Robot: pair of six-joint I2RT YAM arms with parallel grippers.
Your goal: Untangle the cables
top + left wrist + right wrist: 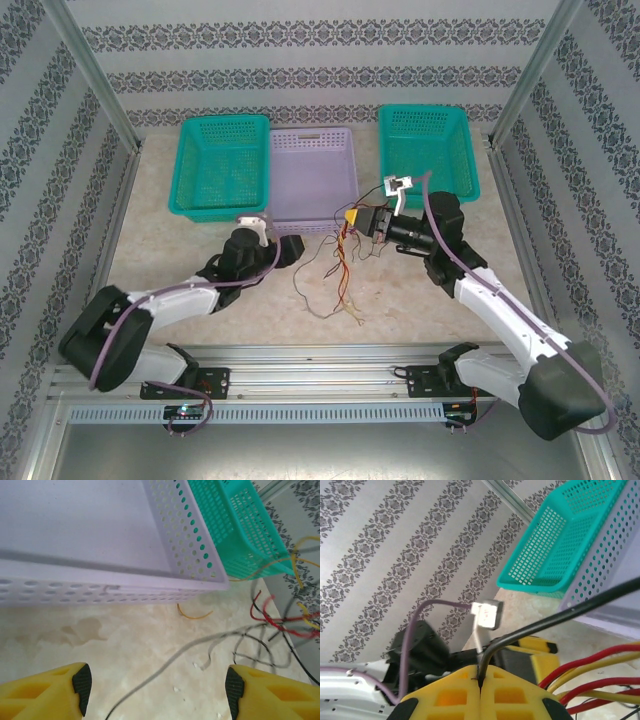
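Right wrist view: right gripper [480, 677] pressed together on a black cable [560, 612]; left gripper [157, 682], arm stretched low, jaws apart beside tangled cables [340, 275] lying before the lavender basket [315, 175]

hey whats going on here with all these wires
The right gripper has its jaws shut on one end of a tangle of thin red, yellow and black cables, holding it up off the pale table while the rest trails down onto it. The left gripper hovers low beside the tangle, in front of the lavender perforated plastic basket, jaws open and holding nothing; a thin dark wire lies on the table between them. The cables are not yet separated.
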